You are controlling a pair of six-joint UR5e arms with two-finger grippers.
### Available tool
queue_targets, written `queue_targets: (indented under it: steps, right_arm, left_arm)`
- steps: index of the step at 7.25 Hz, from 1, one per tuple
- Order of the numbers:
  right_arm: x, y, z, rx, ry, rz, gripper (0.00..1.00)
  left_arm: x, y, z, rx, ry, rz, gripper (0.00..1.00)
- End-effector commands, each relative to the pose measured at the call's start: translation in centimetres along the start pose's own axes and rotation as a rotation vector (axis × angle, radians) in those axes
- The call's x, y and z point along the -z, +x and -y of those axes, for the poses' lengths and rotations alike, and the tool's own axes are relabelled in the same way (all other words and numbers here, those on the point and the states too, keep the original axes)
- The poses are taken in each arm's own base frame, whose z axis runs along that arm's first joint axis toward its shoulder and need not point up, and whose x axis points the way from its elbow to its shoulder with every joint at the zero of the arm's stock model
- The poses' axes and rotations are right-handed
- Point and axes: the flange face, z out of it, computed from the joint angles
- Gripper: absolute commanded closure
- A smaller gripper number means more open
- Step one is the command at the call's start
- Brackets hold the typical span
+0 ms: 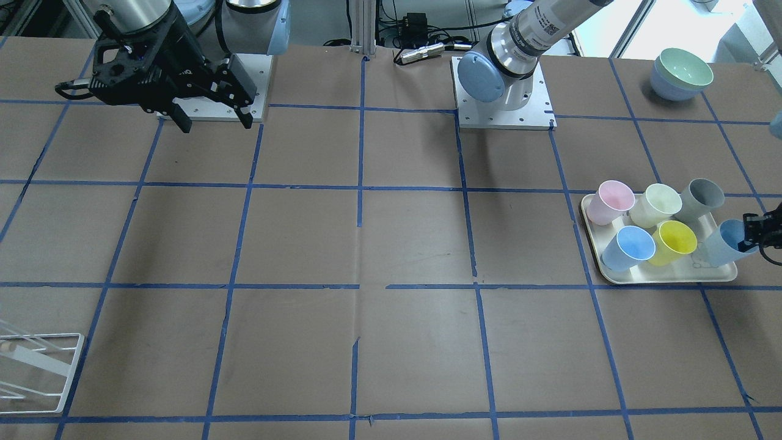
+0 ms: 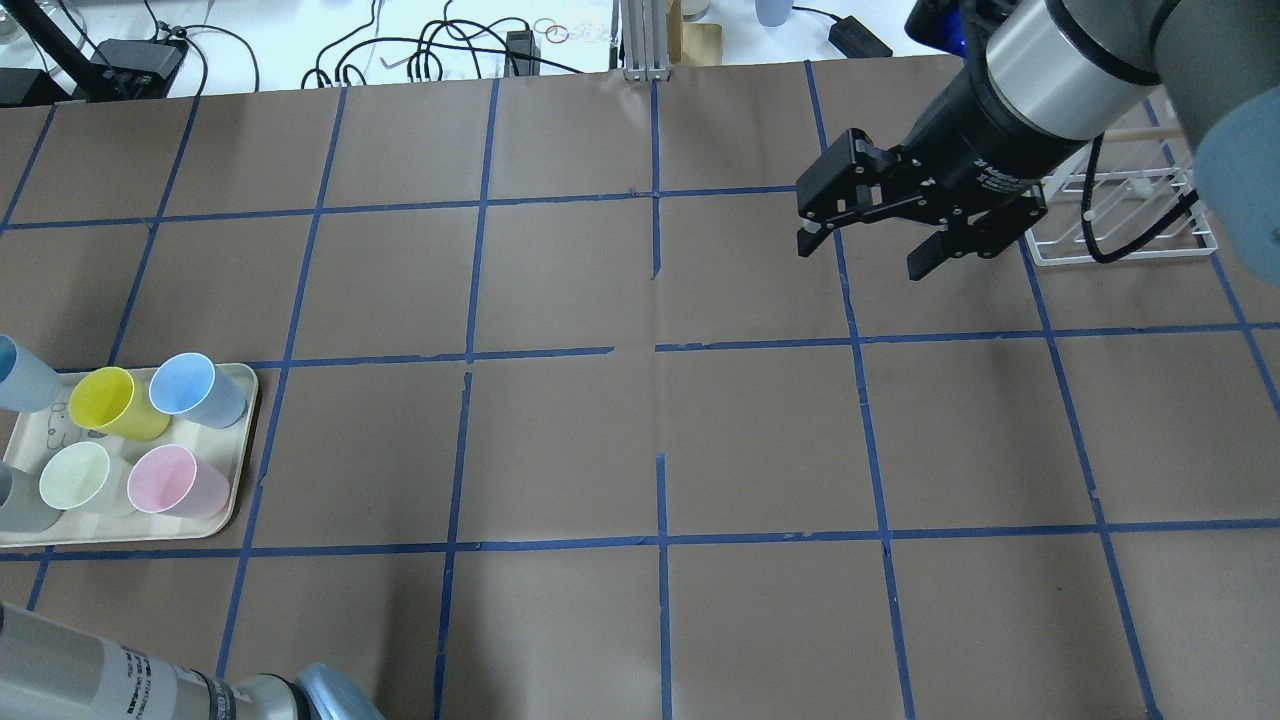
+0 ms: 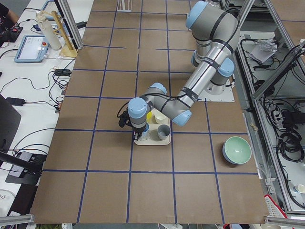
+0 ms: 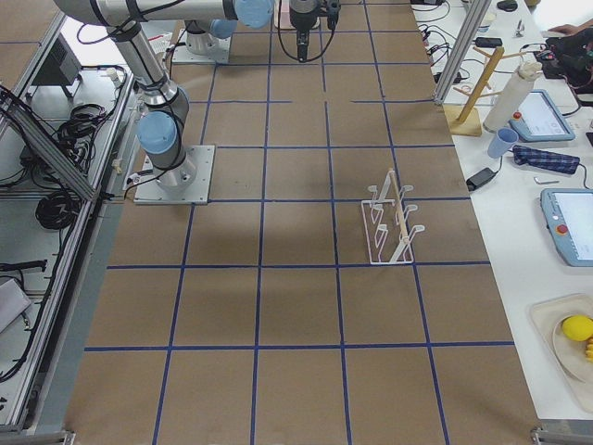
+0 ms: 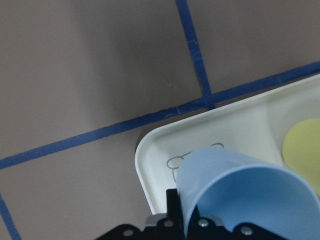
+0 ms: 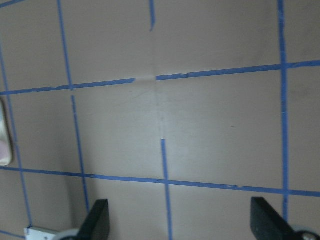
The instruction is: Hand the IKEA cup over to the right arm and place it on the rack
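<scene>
6 cups crowd the cream tray (image 2: 243,440) — the IKEA cup (image 1: 718,247) stands tilted at its corner, rim pinched by the left gripper (image 1: 752,235). Farther out, the right gripper (image 2: 862,256) hangs above the table (image 2: 640,450), fingers spread wide — beyond it stands the rack (image 4: 389,232).

Brown table (image 2: 560,440) gridded with blue tape (image 2: 661,500); white bench (image 4: 519,278) alongside, carrying a teach pendant (image 4: 567,227).

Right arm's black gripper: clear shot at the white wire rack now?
Likely yes: black right gripper hangs open above bare brown table, nothing standing between it and the white wire rack.
</scene>
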Motion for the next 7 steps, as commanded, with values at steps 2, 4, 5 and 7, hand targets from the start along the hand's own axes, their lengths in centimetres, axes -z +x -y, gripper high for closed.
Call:
queue_targets:
  steps: [2, 4, 5, 7]
  right_arm:
    - [0.8, -3.4, 0.2, 0.000, -0.009, 0.425, 0.00]
    - [3.3, -1.6, 2.2, -0.098, 0.020, 0.730, 0.00]
    - [2.1, 0.3, 2.6, -0.172, 0.003, 0.859, 0.00]
    - [-0.4, 2.3, 2.5, -0.275, -0.021, 1.110, 0.00]
  left_arm:
    - [9.1, 6.9, 2.2, -0.050, -0.014, -0.100, 1.00]
    - [11.6, 14.4, 4.3, 0.045, 0.034, -0.306, 1.00]
    - [12.2, 18.5, 6.2, 0.138, 0.017, -0.366, 1.00]
    - [14.5, 27.3, 9.3, 0.254, 0.069, -0.595, 1.00]
